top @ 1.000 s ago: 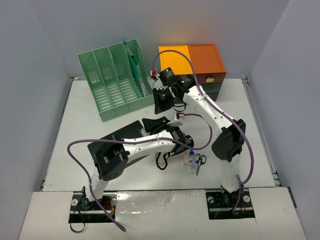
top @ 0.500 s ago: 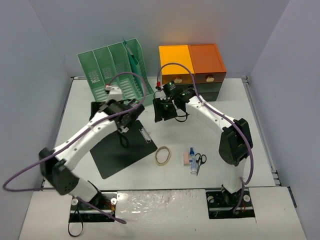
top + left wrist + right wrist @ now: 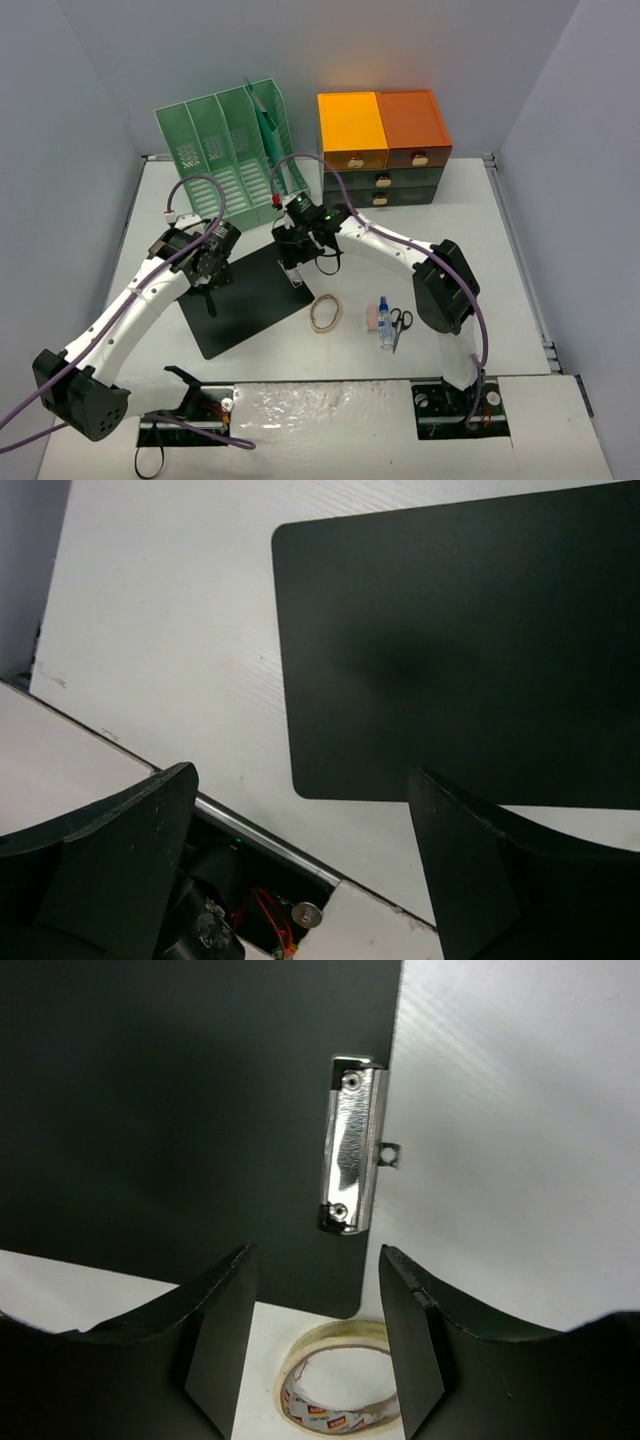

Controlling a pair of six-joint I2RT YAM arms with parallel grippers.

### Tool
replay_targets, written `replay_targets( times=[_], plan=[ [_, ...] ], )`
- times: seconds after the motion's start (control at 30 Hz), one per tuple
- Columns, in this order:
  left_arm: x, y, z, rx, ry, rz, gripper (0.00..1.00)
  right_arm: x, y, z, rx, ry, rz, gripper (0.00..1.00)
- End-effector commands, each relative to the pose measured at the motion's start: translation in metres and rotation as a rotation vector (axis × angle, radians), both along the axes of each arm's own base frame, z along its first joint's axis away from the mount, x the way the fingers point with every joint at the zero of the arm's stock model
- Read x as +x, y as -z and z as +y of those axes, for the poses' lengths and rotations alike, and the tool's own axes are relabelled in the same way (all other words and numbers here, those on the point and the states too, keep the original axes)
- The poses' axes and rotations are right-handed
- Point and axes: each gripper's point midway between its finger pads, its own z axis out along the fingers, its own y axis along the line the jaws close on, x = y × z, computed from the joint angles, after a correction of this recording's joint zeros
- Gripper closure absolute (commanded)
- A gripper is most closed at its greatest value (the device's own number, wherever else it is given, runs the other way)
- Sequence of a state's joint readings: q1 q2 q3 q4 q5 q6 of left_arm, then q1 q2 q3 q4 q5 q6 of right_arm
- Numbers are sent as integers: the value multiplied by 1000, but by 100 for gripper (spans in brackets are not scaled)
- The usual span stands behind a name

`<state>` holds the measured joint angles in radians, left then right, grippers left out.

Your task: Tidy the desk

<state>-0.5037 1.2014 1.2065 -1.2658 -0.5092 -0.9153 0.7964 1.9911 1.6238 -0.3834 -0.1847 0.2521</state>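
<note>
The desk (image 3: 470, 240), a white tabletop with metal edge rails, is filling the middle of the top view and carrying everything else. A green slotted file rack (image 3: 225, 160) is standing at its far left, with an orange-and-dark-green drawer cabinet (image 3: 382, 140) just beside it on the right. A black clipboard (image 3: 245, 300) is lying flat near the centre. The left gripper (image 3: 300, 870) is hanging over the clipboard's left corner with its jaws spread wide and nothing between them. The right gripper (image 3: 315, 1340) is poised above the clipboard's metal clip (image 3: 350, 1145), jaws likewise parted and empty. A tape roll (image 3: 325, 312) is lying just off the clipboard's right edge, and further right a pair of scissors (image 3: 400, 322), a small bottle (image 3: 385, 322) and a small pink block (image 3: 371, 318) are sitting close together.
</note>
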Motion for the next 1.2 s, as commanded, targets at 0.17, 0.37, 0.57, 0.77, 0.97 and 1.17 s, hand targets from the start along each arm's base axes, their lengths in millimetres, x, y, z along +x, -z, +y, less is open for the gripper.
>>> replay_targets(
  times=[0.17, 0.37, 0.57, 0.77, 0.97, 1.17],
  plan=[
    [6, 2, -26, -249, -53, -40, 17, 20, 21, -8, -118, 65, -136, 52],
    [6, -10, -26, -327, -73, -97, 16, 29, 36, -14, -198, 59, -190, 45],
    [4, -27, -25, -370, -70, -129, 15, 32, 50, 4, -185, 16, -205, 44],
    [5, -31, -24, -360, -62, -132, 15, 31, 53, 17, -163, -10, -200, 44],
    [6, -26, -25, -359, -61, -118, 15, 31, 49, 28, -136, -24, -198, 45],
    [9, -22, -26, -362, -63, -111, 15, 33, 38, 35, -116, -33, -213, 45]
  ],
)
